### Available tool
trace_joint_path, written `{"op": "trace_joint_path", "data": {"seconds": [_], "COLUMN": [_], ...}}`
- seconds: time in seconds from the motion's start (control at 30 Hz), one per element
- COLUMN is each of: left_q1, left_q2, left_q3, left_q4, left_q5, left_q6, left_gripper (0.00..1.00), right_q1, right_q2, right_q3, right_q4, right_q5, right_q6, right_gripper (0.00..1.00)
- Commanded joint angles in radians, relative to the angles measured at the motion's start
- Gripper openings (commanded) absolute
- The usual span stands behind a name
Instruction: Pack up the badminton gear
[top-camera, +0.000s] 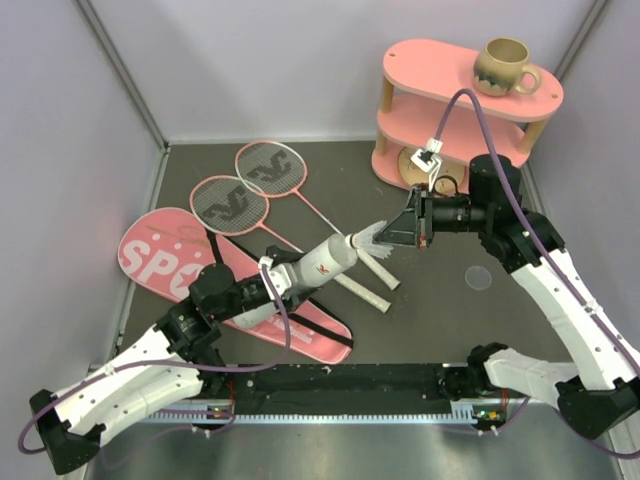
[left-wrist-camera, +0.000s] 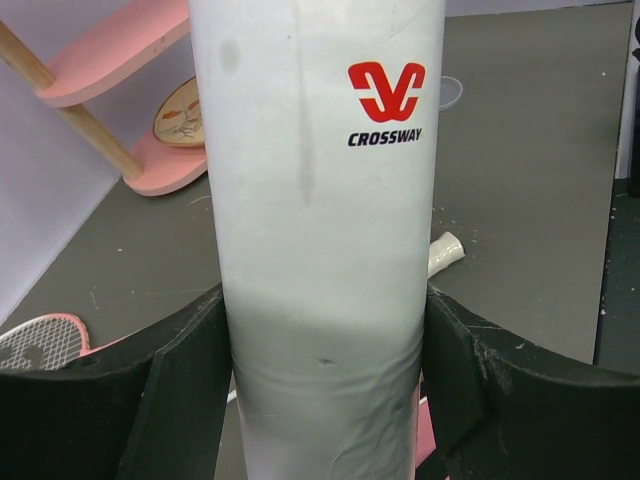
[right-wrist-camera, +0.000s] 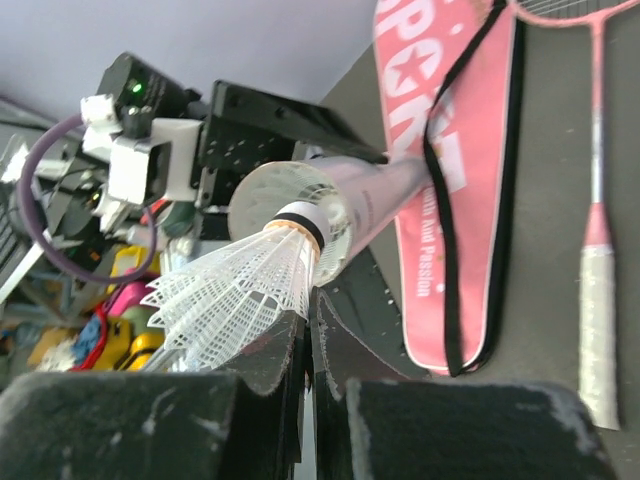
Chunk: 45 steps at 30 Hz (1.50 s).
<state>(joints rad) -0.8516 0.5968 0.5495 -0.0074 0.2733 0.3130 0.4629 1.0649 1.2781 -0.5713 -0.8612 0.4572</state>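
Note:
My left gripper (top-camera: 283, 281) is shut on the long white tube (top-camera: 326, 264) and holds it tilted above the pink racket bag (top-camera: 160, 255), open end pointing right. In the left wrist view the tube (left-wrist-camera: 320, 200) fills the space between the fingers. My right gripper (top-camera: 398, 232) is shut on the skirt of a white shuttlecock (top-camera: 374, 238), whose cork sits at the tube's mouth. The right wrist view shows the shuttlecock (right-wrist-camera: 240, 295) at the tube (right-wrist-camera: 370, 195). Two pink rackets (top-camera: 270, 168) (top-camera: 230, 203) lie on the table.
A pink three-tier shelf (top-camera: 450, 110) stands at the back right with a beige mug (top-camera: 505, 68) on top. A small clear round lid (top-camera: 480, 277) lies on the table under the right arm. Walls close in the left, back and right.

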Motion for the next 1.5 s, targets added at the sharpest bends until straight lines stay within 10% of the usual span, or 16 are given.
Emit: {"op": "trace_joint_path", "data": {"seconds": [0.0,0.27,0.53,1.07,1.47], "left_q1": [-0.004,-0.004,-0.004,-0.006,-0.007], "left_q2": [0.006,0.001,-0.008,-0.017,-0.017], "left_q3": [0.015,0.012,0.010,0.007,0.007], "left_q4": [0.055,0.055,0.057,0.058,0.060], "left_q5": [0.049,0.058,0.046,0.015,0.003], "left_q6": [-0.011,-0.009,-0.005,-0.005,-0.003], "left_gripper": [0.09,0.09,0.09,0.09,0.09], "right_q1": [0.034,0.143,0.177,0.390,0.255], "right_q2": [0.001,0.082,0.147,0.274,0.078], "right_q3": [0.044,0.062,0.112,0.110,0.056], "right_q4": [0.011,-0.009,-0.079,-0.075,-0.079], "right_q5": [-0.098,0.048,0.189,0.452,0.343], "right_q6": [0.021,0.011,-0.041,-0.051,-0.064], "right_gripper": [0.00,0.04,0.39,0.45,0.65]}}
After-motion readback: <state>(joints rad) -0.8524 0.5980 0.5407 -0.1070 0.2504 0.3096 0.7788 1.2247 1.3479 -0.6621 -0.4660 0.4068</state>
